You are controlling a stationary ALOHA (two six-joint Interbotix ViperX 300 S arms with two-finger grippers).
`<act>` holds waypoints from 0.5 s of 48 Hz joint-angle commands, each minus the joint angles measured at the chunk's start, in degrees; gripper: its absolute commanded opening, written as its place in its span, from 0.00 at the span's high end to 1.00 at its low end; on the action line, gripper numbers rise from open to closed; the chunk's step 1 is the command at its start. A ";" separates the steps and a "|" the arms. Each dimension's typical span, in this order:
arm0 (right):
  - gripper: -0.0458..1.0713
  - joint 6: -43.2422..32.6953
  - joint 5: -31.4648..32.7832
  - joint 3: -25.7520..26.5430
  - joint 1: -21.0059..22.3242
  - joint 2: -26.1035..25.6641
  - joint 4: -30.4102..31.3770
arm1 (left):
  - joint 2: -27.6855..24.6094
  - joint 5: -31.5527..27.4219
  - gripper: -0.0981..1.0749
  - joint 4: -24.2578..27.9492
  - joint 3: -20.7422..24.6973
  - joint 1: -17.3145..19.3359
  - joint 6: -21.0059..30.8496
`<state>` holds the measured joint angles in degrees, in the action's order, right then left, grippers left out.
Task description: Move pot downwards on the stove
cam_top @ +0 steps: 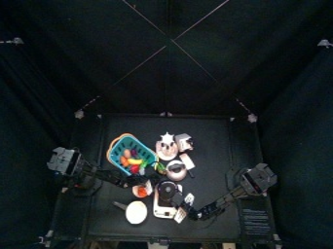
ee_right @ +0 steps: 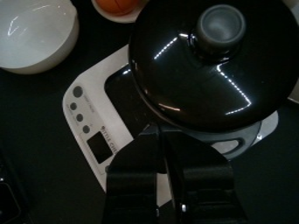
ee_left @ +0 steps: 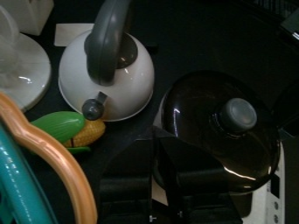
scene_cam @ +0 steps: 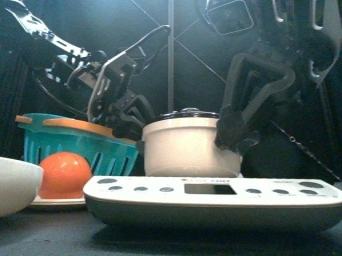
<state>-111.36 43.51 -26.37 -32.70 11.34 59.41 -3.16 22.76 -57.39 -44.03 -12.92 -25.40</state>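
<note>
The pot [scene_cam: 187, 148] is a white round vessel under a dark lid with a knob [ee_right: 219, 21]. It stands at the far end of the white stove [scene_cam: 214, 197], behind its button panel [ee_right: 93, 122]. In the top view the pot [cam_top: 173, 171] sits just above the stove [cam_top: 166, 201]. My right gripper [ee_right: 162, 133] is shut on the pot's handle on its right side [scene_cam: 238, 125]. On the pot's other side, my left gripper [ee_left: 166, 171] straddles the handle, closed on it. I cannot tell if the pot rests or hangs.
A teal basket [scene_cam: 74, 135] with an orange rim stands at the left, with an orange ball [scene_cam: 60, 172] in front of it. A white bowl [ee_right: 35, 35] lies beside the stove. A white kettle [ee_left: 105, 74] and a green-yellow toy [ee_left: 70, 129] sit near the left gripper.
</note>
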 commanded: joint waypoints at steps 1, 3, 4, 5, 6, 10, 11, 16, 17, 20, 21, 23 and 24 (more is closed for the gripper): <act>0.72 -0.09 0.44 0.35 0.00 -2.72 -0.26 | 1.58 -0.88 0.53 0.18 0.79 -0.26 0.09; 0.72 -0.09 0.44 0.35 0.00 -2.72 -0.53 | 2.11 -1.32 0.53 0.18 0.70 -0.26 0.09; 0.72 -0.09 0.44 0.26 -0.09 -2.72 -0.53 | 2.29 -1.49 0.53 0.18 0.70 -0.35 0.09; 0.72 -0.09 0.44 0.35 -0.09 -2.72 -0.62 | 2.64 -1.76 0.53 0.18 0.62 -0.53 0.09; 0.72 -0.09 0.44 0.35 -0.09 -2.72 -0.62 | 2.81 -1.93 0.53 0.18 0.62 -0.62 0.09; 0.72 -0.09 0.44 0.35 -0.09 -2.72 -0.62 | 3.69 -2.64 0.53 0.18 0.26 -0.88 0.18; 0.72 -0.09 0.44 0.35 -0.09 -2.72 -0.62 | 3.78 -2.64 0.53 0.18 0.09 -0.97 0.18; 0.72 -0.09 0.35 0.35 -0.09 -2.72 -0.62 | 4.04 -3.16 0.53 0.09 -0.26 -1.41 0.18; 0.72 -0.09 0.44 0.35 -0.09 -2.72 -0.62 | 4.04 -3.34 0.53 0.09 -0.26 -1.49 0.18; 0.72 -0.09 0.44 0.35 -0.09 -2.72 -0.62 | 4.04 -4.04 0.53 0.09 -0.26 -1.41 0.18; 0.72 -0.09 0.44 0.44 -0.09 -2.72 -0.62 | 4.04 -4.22 0.53 0.00 -0.26 -1.49 0.18; 0.72 -0.09 0.44 0.44 -0.09 -2.72 -0.62 | 4.04 -4.75 0.53 0.00 -0.26 -1.49 0.18; 0.72 -0.09 0.44 0.44 -0.09 -2.72 -0.62 | 3.96 -5.10 0.53 0.00 -0.26 -1.49 0.26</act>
<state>-111.36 43.59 -26.54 -33.05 11.25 58.62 0.00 18.28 -57.48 -44.91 -13.62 -25.31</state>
